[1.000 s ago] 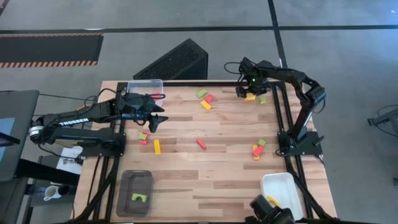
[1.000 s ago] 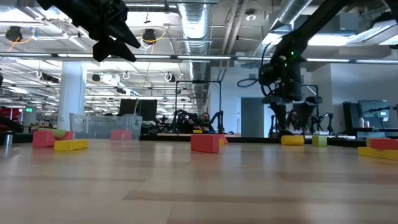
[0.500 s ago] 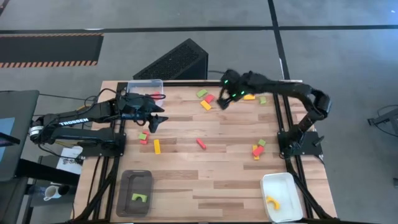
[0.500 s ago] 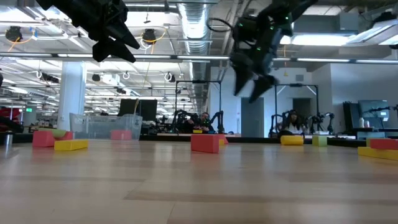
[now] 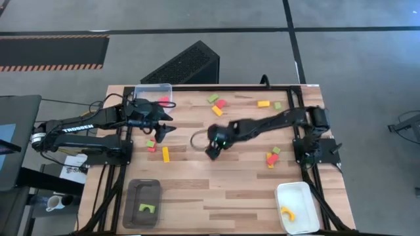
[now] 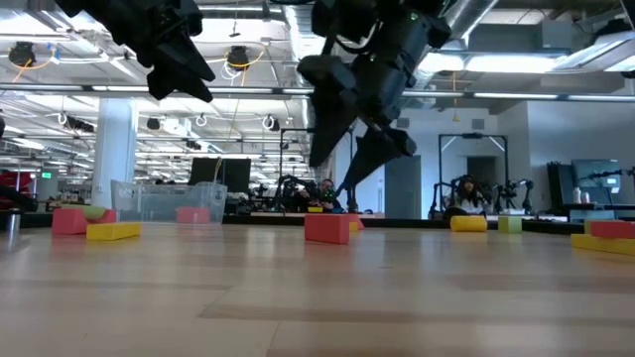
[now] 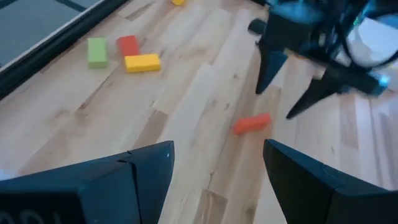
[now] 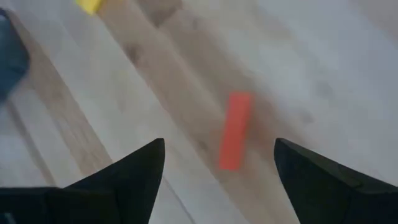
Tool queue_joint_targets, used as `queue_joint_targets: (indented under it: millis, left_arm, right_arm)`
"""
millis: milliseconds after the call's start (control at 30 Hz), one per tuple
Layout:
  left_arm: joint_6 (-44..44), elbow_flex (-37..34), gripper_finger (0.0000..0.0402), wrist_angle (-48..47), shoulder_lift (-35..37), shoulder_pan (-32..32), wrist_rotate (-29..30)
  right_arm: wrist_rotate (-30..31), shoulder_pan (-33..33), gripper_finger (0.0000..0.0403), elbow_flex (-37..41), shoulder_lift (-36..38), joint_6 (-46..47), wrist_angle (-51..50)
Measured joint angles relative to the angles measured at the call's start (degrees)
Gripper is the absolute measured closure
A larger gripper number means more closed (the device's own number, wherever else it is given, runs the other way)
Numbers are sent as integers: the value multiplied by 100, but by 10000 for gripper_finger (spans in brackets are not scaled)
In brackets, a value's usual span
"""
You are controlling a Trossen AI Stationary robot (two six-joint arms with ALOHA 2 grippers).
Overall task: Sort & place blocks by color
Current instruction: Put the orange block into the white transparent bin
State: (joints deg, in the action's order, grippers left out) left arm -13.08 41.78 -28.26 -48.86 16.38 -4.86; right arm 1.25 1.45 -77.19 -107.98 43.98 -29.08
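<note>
The wooden table (image 5: 216, 190) carries three trays: a dark grey tray (image 5: 143, 203) at seven o'clock holding a green arch block (image 5: 146, 208), a white tray (image 5: 297, 206) at five o'clock holding a yellow arch block (image 5: 287, 212), and a clear tray (image 5: 153, 91) at eleven o'clock. The right gripper (image 5: 213, 147) hangs above table centre, fingers spread and empty, directly over a red bar block (image 8: 235, 130). The left gripper (image 5: 165, 126) hovers at nine o'clock, fingers spread, empty. Near it lie a yellow bar block (image 5: 165, 155) and small red and green blocks (image 5: 151, 144). More blocks sit at twelve, one and three o'clock.
</note>
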Motion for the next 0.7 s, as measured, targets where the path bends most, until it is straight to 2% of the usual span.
queue_joint_targets:
  millis: [200,333,533,633,700]
  left_arm:
    - [346,0,171,-164,0,119,-680]
    - [543,0,171,-192,0,131,-980]
    - [582,0,171,-313,0,135,-1050]
    - [584,0,171,-450,0,135,-1201]
    - [584,0,171,-494,13,135,-1207]
  right_arm:
    - [748,361,85,-425,-526,423,-365]
    - [897,419,85,-519,-824,549,-406]
    - [953,423,87,-590,-1221,623,-408]
    - [964,436,112,-598,-1233,665,-391]
    - [973,460,148,-594,-1234,660,-429]
